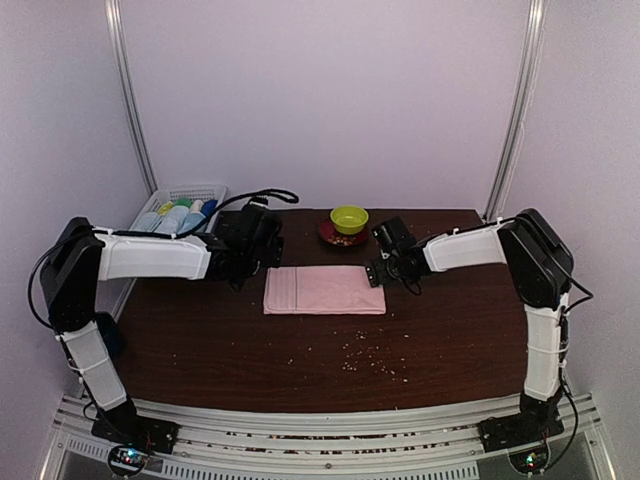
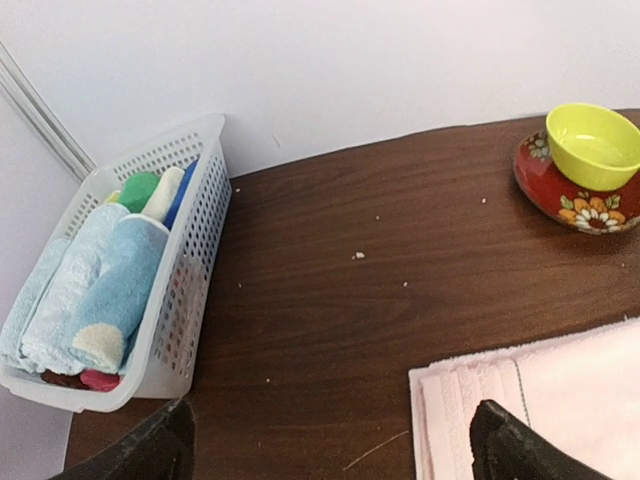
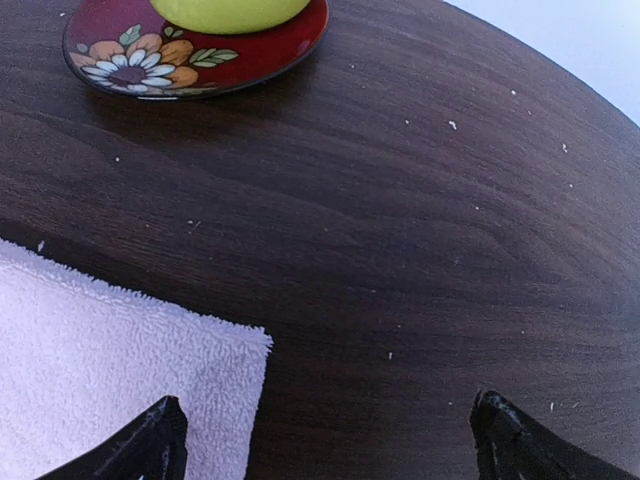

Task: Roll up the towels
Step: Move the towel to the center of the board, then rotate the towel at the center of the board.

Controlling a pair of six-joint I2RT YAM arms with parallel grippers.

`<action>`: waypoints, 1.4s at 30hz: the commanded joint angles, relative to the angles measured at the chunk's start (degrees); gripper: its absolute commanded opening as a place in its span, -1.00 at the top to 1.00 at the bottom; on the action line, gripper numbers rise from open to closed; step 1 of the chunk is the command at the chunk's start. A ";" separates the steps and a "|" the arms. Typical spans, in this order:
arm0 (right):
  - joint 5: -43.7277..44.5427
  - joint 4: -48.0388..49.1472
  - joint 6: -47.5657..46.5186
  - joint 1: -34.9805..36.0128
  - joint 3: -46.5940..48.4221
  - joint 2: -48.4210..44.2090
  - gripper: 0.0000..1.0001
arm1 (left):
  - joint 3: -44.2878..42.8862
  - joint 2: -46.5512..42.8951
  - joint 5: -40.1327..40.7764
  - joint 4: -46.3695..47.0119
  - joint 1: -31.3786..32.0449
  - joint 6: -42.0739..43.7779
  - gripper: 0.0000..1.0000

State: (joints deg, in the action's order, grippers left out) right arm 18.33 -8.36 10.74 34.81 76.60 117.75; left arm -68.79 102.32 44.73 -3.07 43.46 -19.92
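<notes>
Left claw point(image 1: 258, 262) and right claw point(image 1: 377, 272) low (both agape).

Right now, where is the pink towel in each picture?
Top view: the pink towel lies flat in the middle of the table.
Left wrist view: the pink towel fills the bottom right corner; only its left end shows.
Right wrist view: the pink towel sits at the bottom left; only one corner shows.
Shared landmark: the green bowl on the red flowered plate, beyond the pink towel in all three views.
</notes>
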 commanded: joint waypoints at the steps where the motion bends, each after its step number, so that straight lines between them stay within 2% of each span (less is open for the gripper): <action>1: 3.63 -2.71 -1.18 0.82 3.99 1.94 -1.00 | 5.75 -1.43 -2.53 -0.53 0.58 -3.13 -0.95; 11: 8.11 -9.56 -0.93 0.98 6.99 6.22 -1.00 | 12.02 -0.81 -2.74 -0.10 1.75 -6.23 -0.96; 16: 8.80 -13.78 0.54 1.41 3.08 4.32 -1.00 | 14.63 -1.34 -2.25 0.59 2.06 -7.54 -0.96; 25: 9.01 -16.76 5.90 7.79 -14.33 -7.08 -1.00 | 17.10 -2.89 -2.71 0.16 2.72 -9.21 -0.96; 29: 6.10 -19.16 9.01 16.83 -19.04 -12.16 -1.00 | 17.79 -3.94 -3.19 0.02 2.93 -9.57 -0.96; 33: 6.78 -21.83 11.68 23.67 -18.99 -20.73 -1.00 | 18.12 -4.13 -3.10 -0.30 3.12 -9.74 -0.96; 38: 16.64 -22.11 12.20 23.19 -19.34 -30.90 -1.00 | 16.98 -1.87 -2.55 -2.22 3.12 -10.44 -0.96; 42: 14.77 -14.51 10.66 20.83 -23.18 -36.54 -1.00 | 13.45 2.60 -0.52 -5.19 3.13 -10.47 -0.96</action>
State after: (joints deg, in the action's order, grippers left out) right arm 30.61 -27.77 21.43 57.67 57.04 85.30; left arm -51.72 100.79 42.26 -5.56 46.24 -29.36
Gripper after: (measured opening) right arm 0.999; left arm 0.978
